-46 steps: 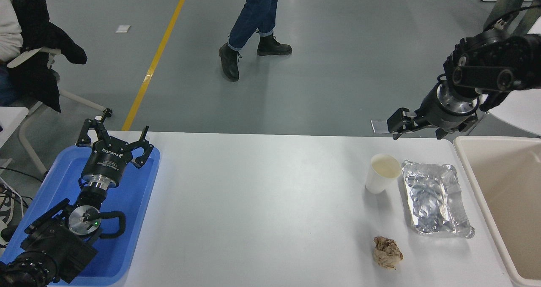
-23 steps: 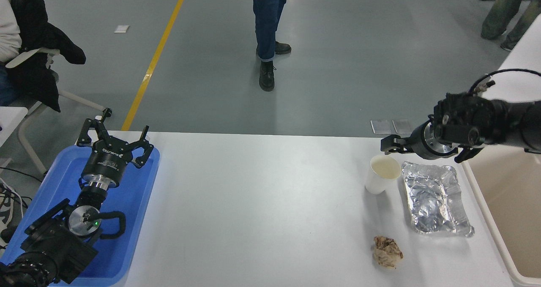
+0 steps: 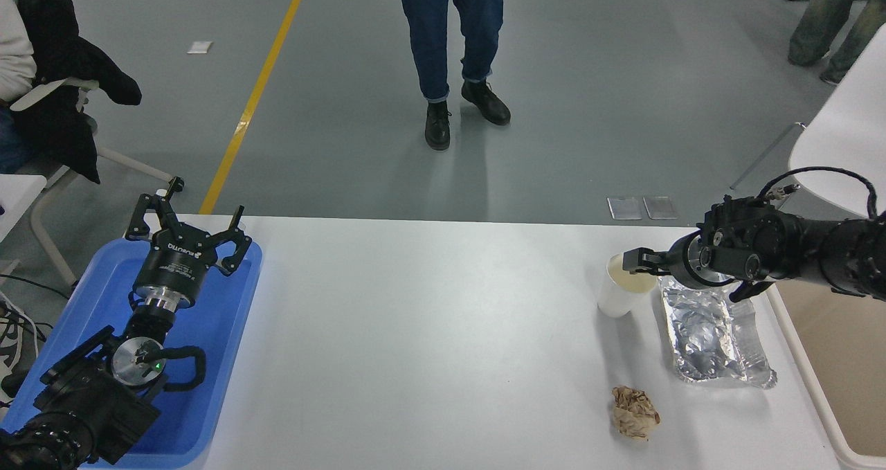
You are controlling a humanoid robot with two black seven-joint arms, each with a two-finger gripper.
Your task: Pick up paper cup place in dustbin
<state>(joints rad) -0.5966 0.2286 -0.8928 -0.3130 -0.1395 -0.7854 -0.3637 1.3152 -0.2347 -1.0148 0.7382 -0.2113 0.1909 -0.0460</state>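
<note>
The paper cup (image 3: 616,298) stands upright on the white table (image 3: 429,331), at the right, just left of a foil tray. My right gripper (image 3: 635,262) comes in from the right edge, pointing mostly down, with its tip at the cup's rim and over its mouth. I see it side-on. The beige dustbin (image 3: 810,387) stands at the table's right edge, partly hidden behind the right arm and cut off by the picture's edge. My left gripper (image 3: 188,231) is parked open over the blue tray at the lower left.
A crinkled silver foil tray (image 3: 713,338) lies between the cup and the dustbin. A crumpled brown paper ball (image 3: 633,412) lies near the front edge. A blue tray (image 3: 221,331) sits at the left. A person's legs (image 3: 450,41) stand beyond the far edge.
My right arm has come down and leftward from above the far right corner, until its gripper is at the cup's rim. The person beyond the table has shifted. The cup has not moved.
</note>
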